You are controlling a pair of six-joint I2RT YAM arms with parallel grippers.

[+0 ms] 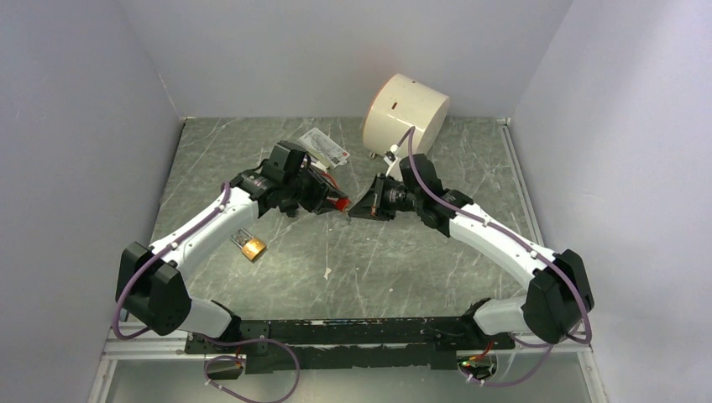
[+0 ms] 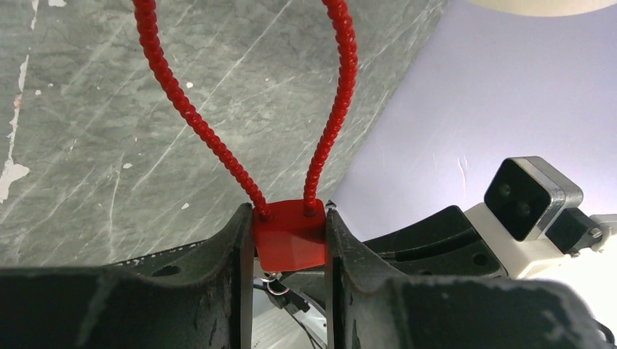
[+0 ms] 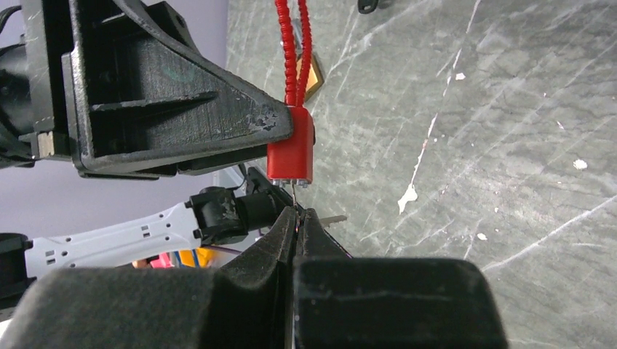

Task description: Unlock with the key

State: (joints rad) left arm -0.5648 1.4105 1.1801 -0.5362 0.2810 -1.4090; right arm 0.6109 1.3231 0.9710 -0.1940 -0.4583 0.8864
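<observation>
A red lock (image 2: 291, 240) with a red ribbed cable loop (image 2: 182, 109) is held above the table, and my left gripper (image 2: 289, 214) is shut on its body from both sides. In the top view the lock (image 1: 338, 203) sits between the two grippers at the table's middle. My right gripper (image 3: 297, 214) is shut on a thin metal key (image 3: 295, 198), whose blade runs into the underside of the lock (image 3: 291, 153). A second key (image 3: 333, 217) juts out sideways by the right fingertips. A small key ring (image 2: 273, 285) shows under the lock.
A brass padlock (image 1: 250, 246) lies on the marble table beside the left forearm. A white cylindrical container (image 1: 407, 113) is tipped at the back, with a printed card (image 1: 323, 149) to its left. Grey walls enclose the table on three sides.
</observation>
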